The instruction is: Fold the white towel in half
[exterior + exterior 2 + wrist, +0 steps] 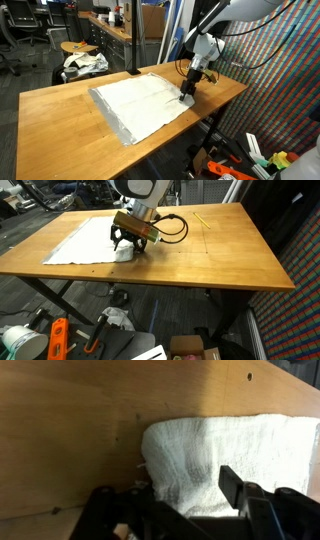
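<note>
The white towel (140, 100) lies spread flat on the wooden table (60, 115); it also shows in both exterior views (85, 242). My gripper (187, 95) is down at the towel's corner by the table's edge, also seen from the opposite side (125, 248). In the wrist view the towel (230, 445) fills the upper right, and its corner edge runs down between my two dark fingers (170, 500). The fingers stand apart on either side of the cloth, open. Whether they touch the towel is hidden.
A stool with a crumpled cloth (83, 62) stands beyond the table's far side. A thin yellow stick (203, 221) lies on the table behind the arm. A black cable (172, 228) loops beside the gripper. Tools lie on a dark surface in front of the table (190, 348).
</note>
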Robot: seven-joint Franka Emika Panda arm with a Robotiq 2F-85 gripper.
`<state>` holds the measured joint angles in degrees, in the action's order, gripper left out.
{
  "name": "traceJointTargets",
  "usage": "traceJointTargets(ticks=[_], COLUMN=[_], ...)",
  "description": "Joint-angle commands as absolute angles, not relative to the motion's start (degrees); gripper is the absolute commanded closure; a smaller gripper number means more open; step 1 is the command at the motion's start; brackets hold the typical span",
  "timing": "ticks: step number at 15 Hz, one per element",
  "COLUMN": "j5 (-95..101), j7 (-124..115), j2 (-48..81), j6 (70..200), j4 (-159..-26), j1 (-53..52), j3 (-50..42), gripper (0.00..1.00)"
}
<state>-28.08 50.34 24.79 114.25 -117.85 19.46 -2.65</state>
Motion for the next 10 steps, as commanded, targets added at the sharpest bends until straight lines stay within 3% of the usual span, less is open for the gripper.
traceJointTargets(ticks=[1,4,5,10], j5=[-27.62,-25.19,-24.2,-20.68], j7=[50.92,49.87,49.27,44.89], j2=[24.62,24.4,24.15,20.39], j6=[115.89,116.44,116.86,121.01], j4=[-118.41,-118.37,-118.53,-120.99], j1=[18.66,18.04,17.71,15.6], j3=[-2.79,-3.22,-3.34,-3.43], gripper=[0.73,0.95,0.99,0.97])
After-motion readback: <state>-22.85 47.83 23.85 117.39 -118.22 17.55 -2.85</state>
